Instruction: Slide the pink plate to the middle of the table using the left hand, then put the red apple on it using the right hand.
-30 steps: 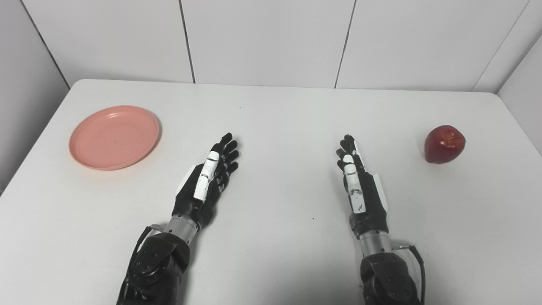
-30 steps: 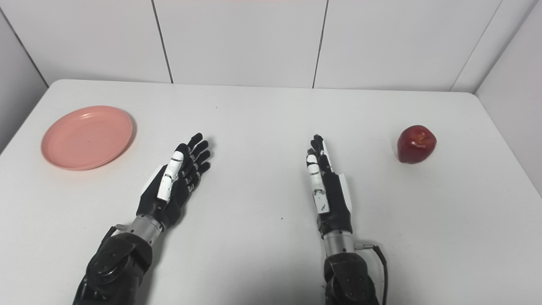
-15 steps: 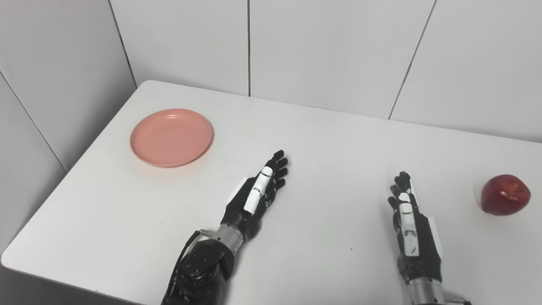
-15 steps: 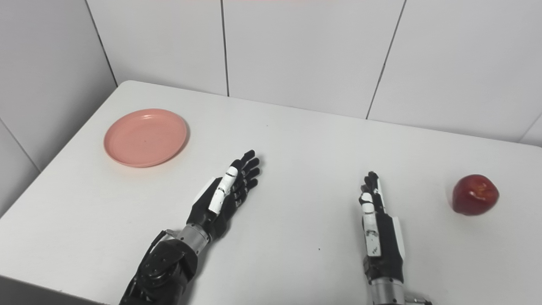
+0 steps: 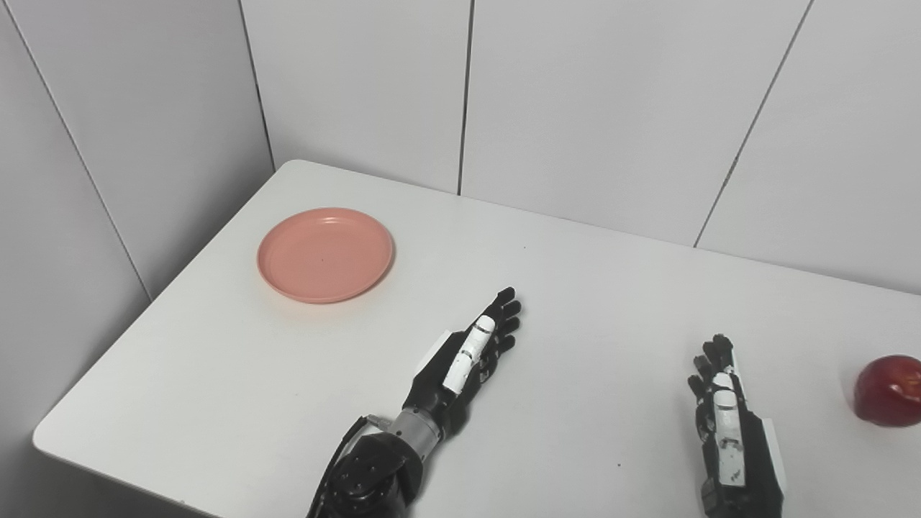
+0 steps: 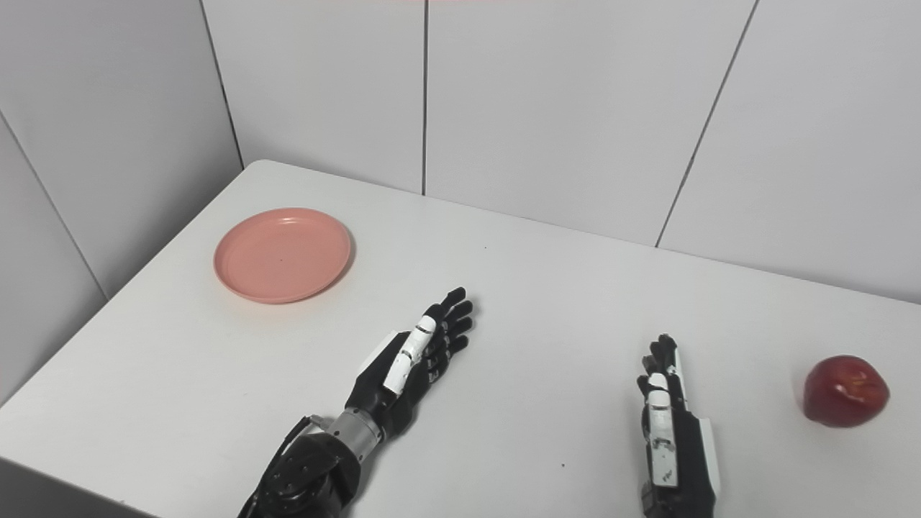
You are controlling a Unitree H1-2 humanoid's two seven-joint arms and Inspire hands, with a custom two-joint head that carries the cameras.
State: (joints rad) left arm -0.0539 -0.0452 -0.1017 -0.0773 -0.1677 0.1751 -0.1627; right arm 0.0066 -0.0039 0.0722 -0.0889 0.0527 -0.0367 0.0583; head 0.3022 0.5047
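Biggest risk I saw was the left hand shoving the pink plate by its rim so it tipped or skated toward the table edge. The plate sat upper left of frame, well apart from those flat, spread, empty fingers. The right hand was also empty with fingers straight, the red apple far off at right.

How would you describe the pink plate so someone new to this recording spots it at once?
Start at the white table and look to its far left corner, where the two wall panels meet. The pink plate lies flat there, empty, beyond the left robot hand and untouched by it. It is the only flat, round, salmon-pink thing; the only other object, the red apple, sits far right.
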